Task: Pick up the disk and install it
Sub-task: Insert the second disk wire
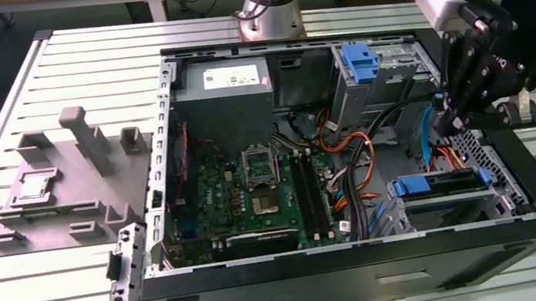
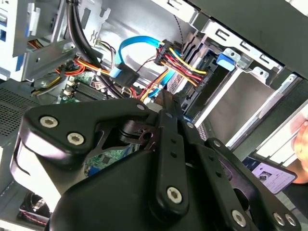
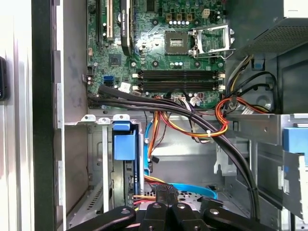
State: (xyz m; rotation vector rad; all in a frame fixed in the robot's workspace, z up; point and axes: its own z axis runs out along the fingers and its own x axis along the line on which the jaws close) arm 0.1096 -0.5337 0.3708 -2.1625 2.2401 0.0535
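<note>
Disk: the disk (image 1: 437, 184), in its blue carrier frame, sits in the lower drive cage (image 1: 462, 206) of the open computer case (image 1: 366, 262), near the surface's front right corner.
End effector: the end effector (image 1: 471, 112) hangs just above that cage, fingers drawn together, gripping nothing.
Progress: installation looks largely done; full seating cannot be judged.

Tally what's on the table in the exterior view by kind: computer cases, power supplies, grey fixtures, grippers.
Computer case: 1
Power supply: 1
Grey fixture: 1
Gripper: 1
Total: 4
</note>
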